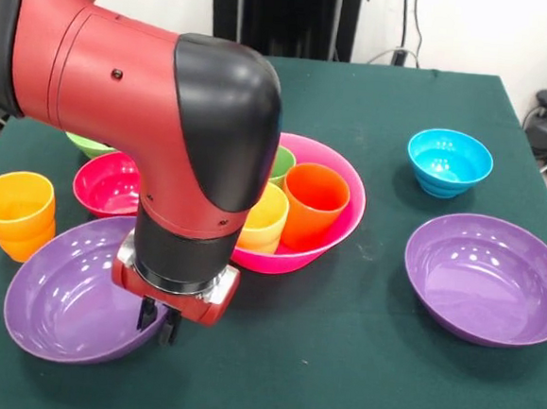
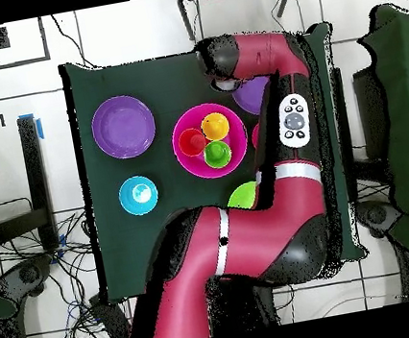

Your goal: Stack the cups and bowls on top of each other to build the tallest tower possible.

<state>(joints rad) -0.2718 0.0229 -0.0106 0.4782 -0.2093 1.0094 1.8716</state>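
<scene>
My gripper hangs over the near-left purple bowl, its fingers close together astride the bowl's right rim and shut on it. In the large hot-pink bowl stand an orange cup, a yellow-orange cup and a green cup. A fourth, orange cup stands alone at the far left. A red bowl and a light-green bowl sit behind the arm. In the overhead view the arm hides the gripper and most of the held purple bowl. The pink bowl shows there with its cups.
A blue bowl sits at the back right, and a second purple bowl lies near the right edge. From above, these are the blue bowl and the purple bowl. The bulky red arm blocks the table's left middle.
</scene>
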